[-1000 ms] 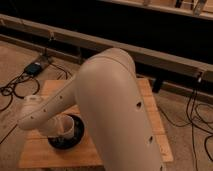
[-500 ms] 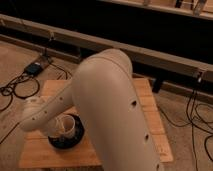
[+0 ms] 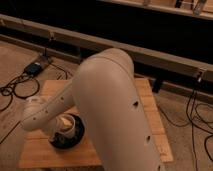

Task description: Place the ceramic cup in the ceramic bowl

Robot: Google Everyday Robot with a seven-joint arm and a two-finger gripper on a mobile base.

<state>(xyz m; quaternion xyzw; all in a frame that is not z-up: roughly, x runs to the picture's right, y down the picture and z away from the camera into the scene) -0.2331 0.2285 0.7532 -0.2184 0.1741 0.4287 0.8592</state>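
The black ceramic bowl (image 3: 69, 142) sits on the wooden table (image 3: 150, 107) at the front left. The pale ceramic cup (image 3: 69, 125) stands inside the bowl's rim, upright as far as I can see. My gripper (image 3: 56, 129) is at the end of the cream forearm, right at the cup's left side and over the bowl. The forearm and wrist hide most of it. The arm's large upper link covers the middle of the table.
The table is a small wooden pallet-like top on a concrete floor. Black cables (image 3: 20, 87) and a small power box (image 3: 35, 67) lie on the floor to the left. More cables (image 3: 197, 117) run on the right. A long dark shelf rail (image 3: 165, 55) crosses behind.
The arm's big upper link has shifted slightly. The wrist moved a little to the right over the bowl. The cup and bowl stay in the same place.
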